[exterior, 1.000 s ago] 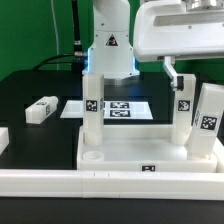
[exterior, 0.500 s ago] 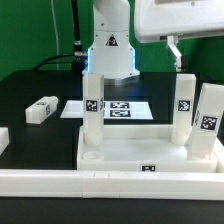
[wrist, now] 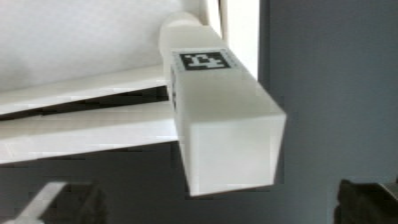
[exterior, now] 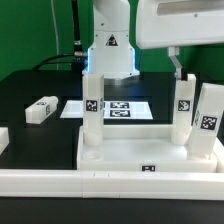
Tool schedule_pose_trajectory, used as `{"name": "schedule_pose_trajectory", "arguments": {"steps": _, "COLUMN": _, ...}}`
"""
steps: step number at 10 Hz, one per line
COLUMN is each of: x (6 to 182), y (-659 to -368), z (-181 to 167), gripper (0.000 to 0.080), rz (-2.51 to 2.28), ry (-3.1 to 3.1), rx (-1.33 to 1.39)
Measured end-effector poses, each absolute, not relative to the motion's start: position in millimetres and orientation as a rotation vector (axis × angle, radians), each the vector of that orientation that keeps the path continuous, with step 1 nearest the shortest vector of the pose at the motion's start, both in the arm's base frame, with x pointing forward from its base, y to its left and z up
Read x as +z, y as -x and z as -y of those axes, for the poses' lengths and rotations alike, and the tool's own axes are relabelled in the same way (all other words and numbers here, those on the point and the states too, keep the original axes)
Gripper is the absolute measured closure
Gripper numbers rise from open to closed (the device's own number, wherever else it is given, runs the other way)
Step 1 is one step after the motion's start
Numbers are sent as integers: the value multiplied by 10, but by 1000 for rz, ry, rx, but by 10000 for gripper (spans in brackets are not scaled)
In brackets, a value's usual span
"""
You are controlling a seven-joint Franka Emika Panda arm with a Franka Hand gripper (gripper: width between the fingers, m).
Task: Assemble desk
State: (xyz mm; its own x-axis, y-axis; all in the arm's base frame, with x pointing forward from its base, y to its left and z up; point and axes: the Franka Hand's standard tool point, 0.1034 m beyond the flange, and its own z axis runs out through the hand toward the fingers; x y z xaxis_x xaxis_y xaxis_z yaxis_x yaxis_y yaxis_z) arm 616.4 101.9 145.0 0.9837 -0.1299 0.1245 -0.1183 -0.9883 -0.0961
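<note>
The desk top point(exterior: 135, 142), a shallow white tray, sits low in the middle of the exterior view. Three legs stand in it: the left leg point(exterior: 92, 118) on the exterior view's left, and the rear right leg point(exterior: 185, 105) and front right leg point(exterior: 208, 120) on its right. The tool point(exterior: 177, 62) hangs right above the front right leg. In the wrist view its fingers point(wrist: 43, 200) are spread wide on either side, holding nothing. The plastic looks stiff, light and smooth, so I'd pinch the flat sides squarely near the upper end or it may slip. A fourth leg point(exterior: 42, 108) lies loose on the black counter point(exterior: 30, 85), mid-left, near the marker board point(exterior: 120, 108).
</note>
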Motion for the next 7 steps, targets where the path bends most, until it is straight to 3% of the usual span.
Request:
{"name": "schedule_pose_trajectory", "arguments": {"steps": 2, "x": 1323, "y": -6155, "z": -1047, "gripper": 150, "rz": -181, "ry": 3058, "rx": -134}}
{"name": "schedule_pose_trajectory", "arguments": {"steps": 7, "x": 1231, "y": -6127, "z": -1047, "gripper": 162, "rz": -189, "ry": 3064, "rx": -118}}
